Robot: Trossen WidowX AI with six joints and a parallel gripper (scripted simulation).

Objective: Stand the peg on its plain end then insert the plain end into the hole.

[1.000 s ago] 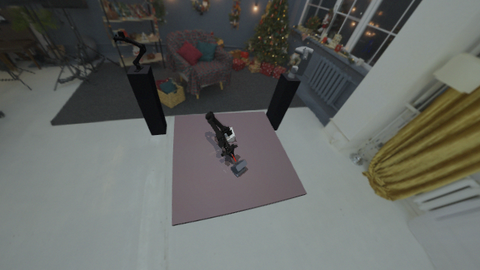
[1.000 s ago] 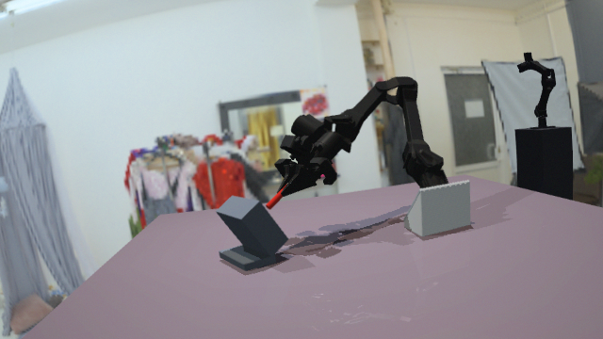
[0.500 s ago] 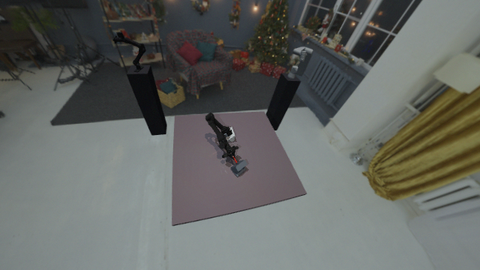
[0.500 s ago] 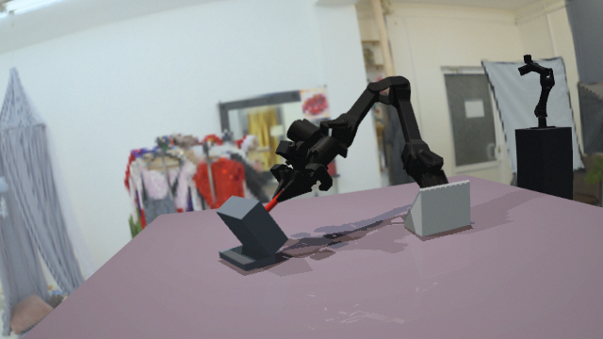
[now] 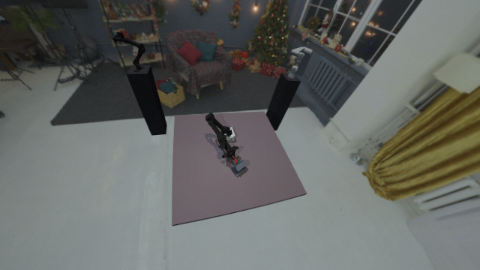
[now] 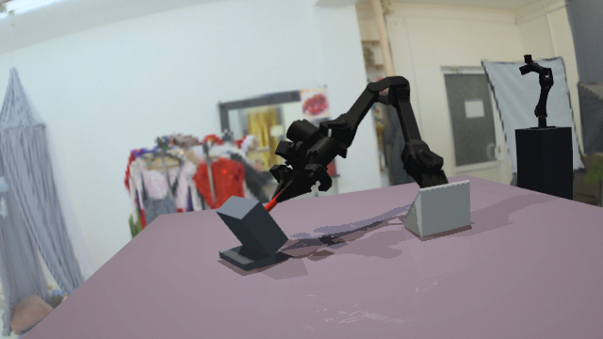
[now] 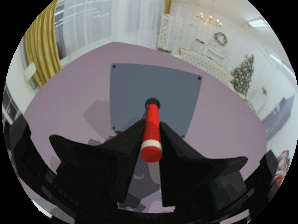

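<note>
The red peg [image 5: 235, 160] [image 6: 271, 203] [image 7: 152, 131] is tilted, its white-banded end toward the wrist camera and its plain end toward the panel. My gripper [image 5: 233, 156] [image 6: 279, 193] [image 7: 152, 124] is shut on the peg in front of the sloped panel [image 5: 241, 166] [image 6: 258, 231] [image 7: 129, 85]. In the wrist view the plain end overlaps the lower part of the dark hole [image 7: 152, 101], whose upper rim still shows. In the exterior view the plain end meets the edge of the panel. Whether any of it is inside the hole is hidden.
A pale grey wedge-shaped block [image 5: 232, 136] [image 6: 445, 209] stands on the mauve table [image 5: 199, 187] [image 6: 377, 282] [image 7: 75, 85] near the arm's base. The panel's dark base plate [image 6: 236, 260] rests on the table. Two black pedestals with other arms stand beyond the table.
</note>
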